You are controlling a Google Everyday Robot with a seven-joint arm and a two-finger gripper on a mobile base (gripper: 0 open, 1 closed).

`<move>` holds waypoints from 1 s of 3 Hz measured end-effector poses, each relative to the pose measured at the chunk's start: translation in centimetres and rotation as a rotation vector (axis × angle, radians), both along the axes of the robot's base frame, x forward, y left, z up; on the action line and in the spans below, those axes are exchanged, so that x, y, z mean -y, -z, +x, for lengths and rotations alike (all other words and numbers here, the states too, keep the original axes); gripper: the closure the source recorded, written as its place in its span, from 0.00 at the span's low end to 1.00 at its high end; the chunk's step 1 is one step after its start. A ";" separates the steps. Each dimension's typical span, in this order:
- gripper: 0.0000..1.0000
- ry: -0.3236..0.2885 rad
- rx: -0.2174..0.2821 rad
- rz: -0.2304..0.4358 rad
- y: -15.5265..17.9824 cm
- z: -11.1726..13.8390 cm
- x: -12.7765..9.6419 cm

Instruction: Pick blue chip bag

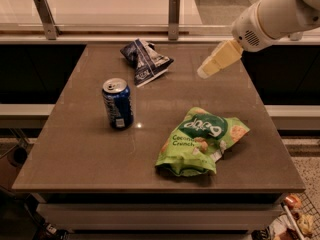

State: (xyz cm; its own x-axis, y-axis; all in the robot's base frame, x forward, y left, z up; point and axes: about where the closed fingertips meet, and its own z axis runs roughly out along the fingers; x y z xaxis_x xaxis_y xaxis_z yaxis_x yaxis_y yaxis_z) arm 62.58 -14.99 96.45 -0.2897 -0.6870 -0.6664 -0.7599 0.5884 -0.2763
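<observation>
The blue chip bag point(145, 60) is a small, wrinkly navy bag with white panels, lying near the far edge of the brown table point(75, 149). My gripper point(204, 72) is at the end of the white arm that reaches in from the upper right. Its cream-coloured fingers point down and to the left above the table, to the right of the blue chip bag and apart from it. It holds nothing that I can see.
A blue soda can point(117, 103) with a silver top stands upright at the left middle of the table. A larger bright green snack bag point(200, 140) lies at the front right. A railing with metal posts point(173, 16) runs behind the table's far edge.
</observation>
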 end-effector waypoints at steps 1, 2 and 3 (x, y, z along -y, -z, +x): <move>0.00 0.000 0.000 0.000 0.0 0.0 0.0; 0.00 0.029 -0.006 -0.026 0.1 0.9 -0.1; 0.00 0.047 -0.031 -0.034 1.2 3.7 -1.8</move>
State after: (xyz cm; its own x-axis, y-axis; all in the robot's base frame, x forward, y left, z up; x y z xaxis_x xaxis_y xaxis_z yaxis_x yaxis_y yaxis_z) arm 66.30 -13.23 95.21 -0.3423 -0.6943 -0.6330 -0.7401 0.6143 -0.2736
